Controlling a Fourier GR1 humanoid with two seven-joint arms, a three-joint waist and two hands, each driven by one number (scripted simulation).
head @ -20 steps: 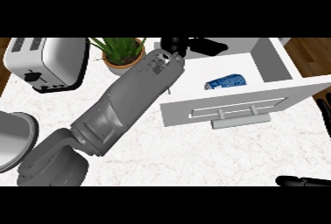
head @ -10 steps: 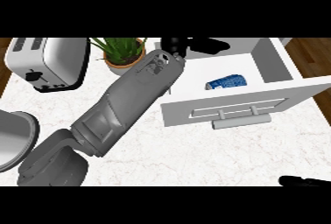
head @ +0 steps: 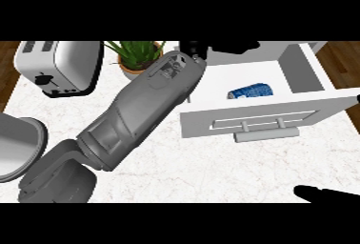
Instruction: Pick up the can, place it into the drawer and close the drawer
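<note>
can (head: 250,91) lay on its side in open drawer (head: 307,76) | left hand (head: 221,46) at 12 o'clock of drawer, fingers indiscernible | right hand (head: 325,194) at 5 o'clock edge, fingers indiscernible

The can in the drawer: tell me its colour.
Blue. The can lies on its side inside the white open drawer, seen in the head view.

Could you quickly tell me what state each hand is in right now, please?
Left hand: above the open drawer's back, fingers cannot be told.
Right hand: barely visible, cannot be told.
</note>
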